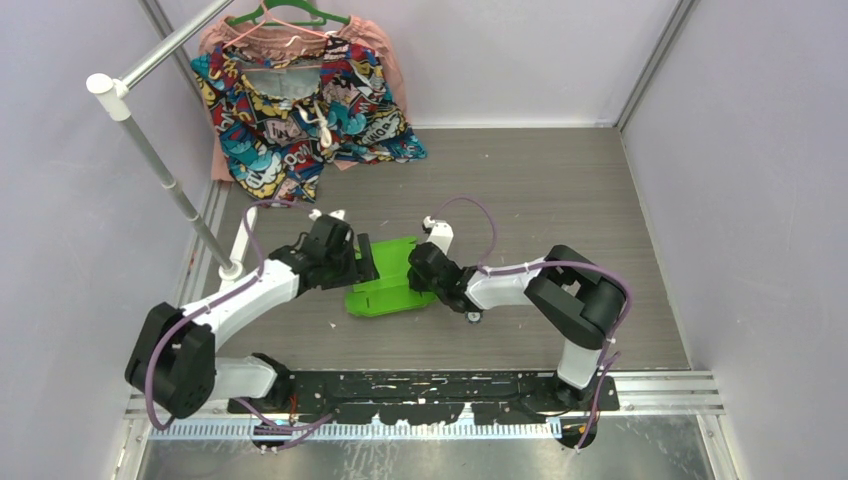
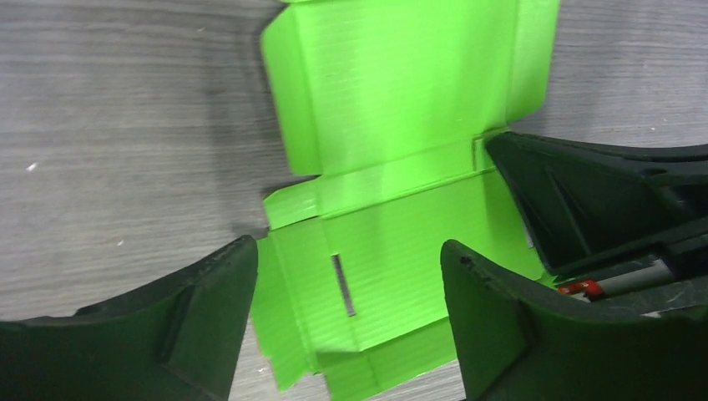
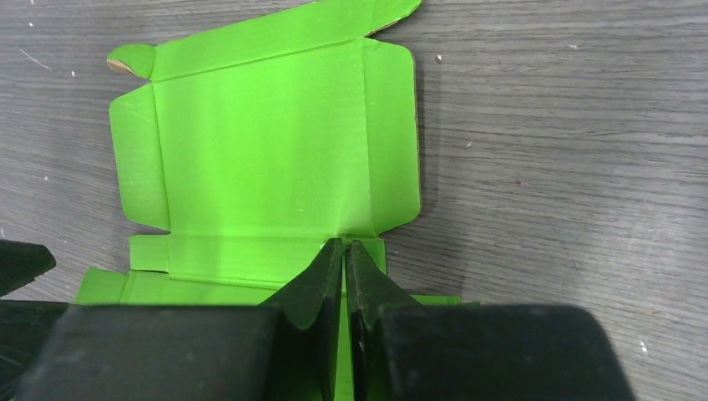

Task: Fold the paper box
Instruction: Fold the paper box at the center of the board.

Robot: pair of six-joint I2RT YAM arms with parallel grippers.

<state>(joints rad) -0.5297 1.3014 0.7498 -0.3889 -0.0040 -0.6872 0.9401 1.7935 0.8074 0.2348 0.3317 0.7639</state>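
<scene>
The paper box [image 1: 385, 290] lies mostly flat on the grey wood-grain table [image 1: 560, 200], about midway between the two arms and a little nearer their bases than the back wall. It is a lime-green die-cut sheet with creased panels and rounded side flaps. In the right wrist view its big panel [image 3: 267, 150] lies flat, with one long edge and a small tab along the top.

The left gripper [image 1: 365, 262] hangs over the sheet's left side with its jaws spread wide. In its own view both fingers [image 2: 209, 317] stand apart with green card [image 2: 401, 125] between them, holding nothing.

The right gripper [image 1: 418, 270] comes in from the other side. Its jaws are drawn almost together [image 3: 344, 246] at the narrow strip beside the big panel, and a thin sliver of green shows in the gap, so it looks pinched on the card.

The two grippers sit near each other, with the sheet between them. Bare tabletop runs from the box's right edge to the side wall. At the far left, a patterned garment [image 1: 300, 110] on a hanger and a white rack pole [image 1: 165, 165] stand well apart from the box.
</scene>
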